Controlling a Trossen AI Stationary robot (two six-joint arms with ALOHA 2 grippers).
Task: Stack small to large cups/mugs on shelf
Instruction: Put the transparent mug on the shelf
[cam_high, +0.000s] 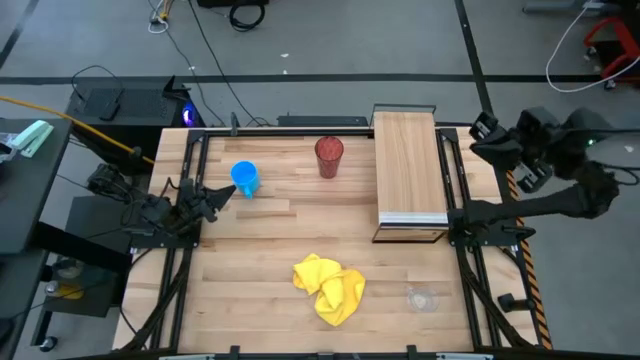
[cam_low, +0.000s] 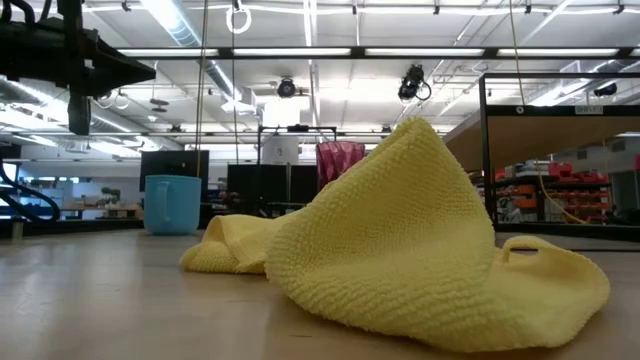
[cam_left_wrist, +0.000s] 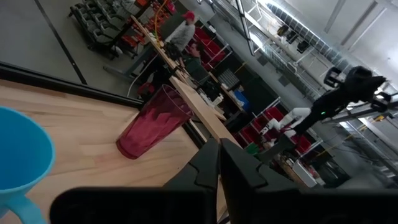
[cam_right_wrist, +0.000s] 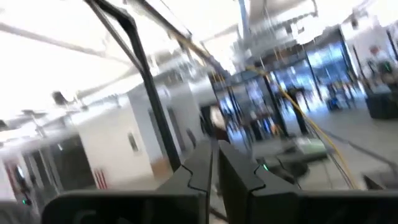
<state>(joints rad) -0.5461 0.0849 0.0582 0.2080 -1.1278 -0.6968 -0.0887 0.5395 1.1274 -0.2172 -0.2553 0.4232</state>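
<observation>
The bright blue mug (cam_high: 245, 178) stands upright on the table at the far left; it also shows in the left wrist view (cam_left_wrist: 18, 163) and the low view (cam_low: 172, 204). The dark red tumbler (cam_high: 329, 156) stands upright on the table, left of the light-wood shelf (cam_high: 410, 165). The small clear cup (cam_high: 422, 298) stands on the table at the near right. My left gripper (cam_high: 224, 192) is shut and empty, just left of the blue mug (cam_left_wrist: 219, 149). My right gripper (cam_high: 482, 135) is shut and empty, raised beyond the shelf's right side (cam_right_wrist: 215, 149).
A crumpled yellow cloth (cam_high: 328, 287) lies near the table's front middle and fills much of the low view (cam_low: 400, 240). The shelf stands on the table at the far right. People show in the room beyond the table in the left wrist view (cam_left_wrist: 180, 34).
</observation>
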